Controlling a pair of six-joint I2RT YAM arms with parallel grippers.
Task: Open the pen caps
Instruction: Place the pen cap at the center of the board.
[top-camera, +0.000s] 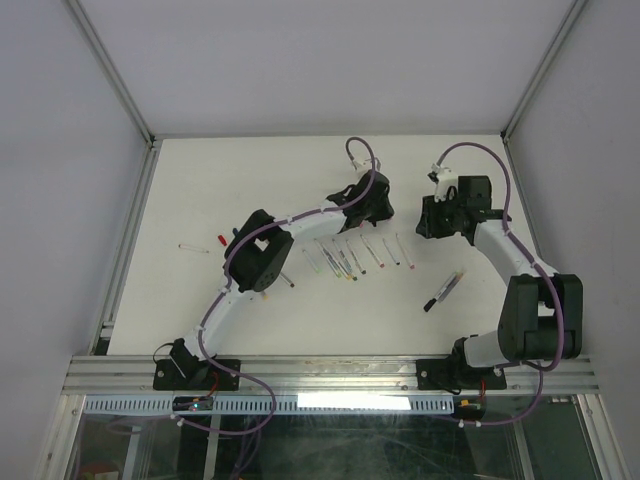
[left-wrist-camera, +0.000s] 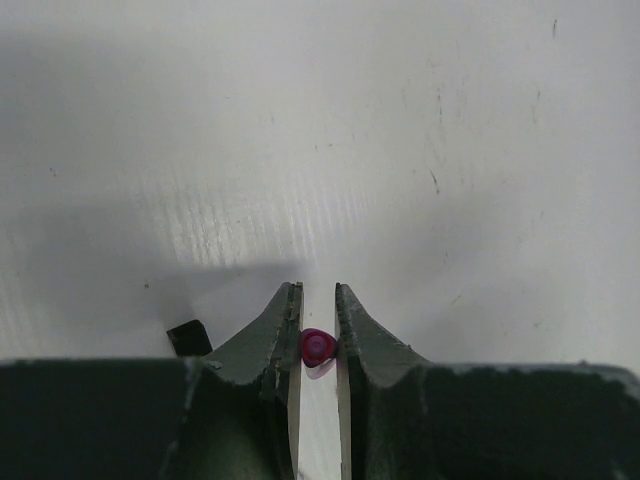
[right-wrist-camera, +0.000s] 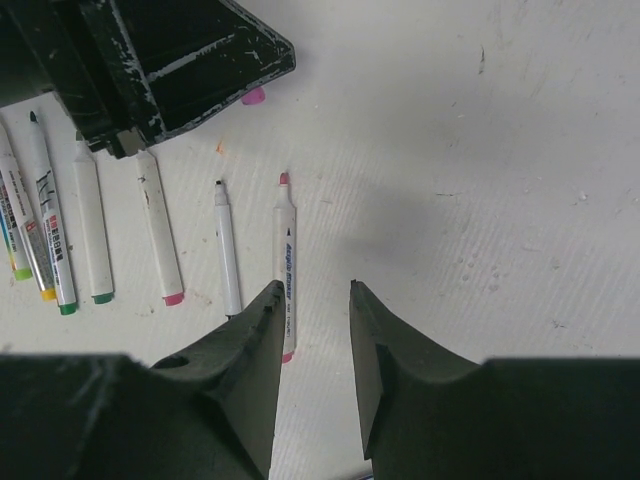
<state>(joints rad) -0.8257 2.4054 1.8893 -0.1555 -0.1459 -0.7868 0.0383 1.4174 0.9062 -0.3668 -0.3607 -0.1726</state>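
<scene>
My left gripper (top-camera: 365, 207) is shut on a small magenta pen cap (left-wrist-camera: 318, 347), seen end-on between the pads, just above the white table. The same cap shows pink under the left gripper in the right wrist view (right-wrist-camera: 253, 96). My right gripper (right-wrist-camera: 312, 287) is open and empty, hovering over the table just right of a row of white pen barrels (top-camera: 355, 255). The nearest one is a pink-tipped pen (right-wrist-camera: 285, 265). A loose red cap (top-camera: 221, 240) lies at the left, next to a single barrel (top-camera: 193, 247).
A black-ended pen (top-camera: 443, 292) lies apart at the right, near the right arm. Another pen (top-camera: 287, 279) lies by the left arm's elbow. A small dark object (left-wrist-camera: 188, 337) sits left of the left fingers. Metal frame posts border the table.
</scene>
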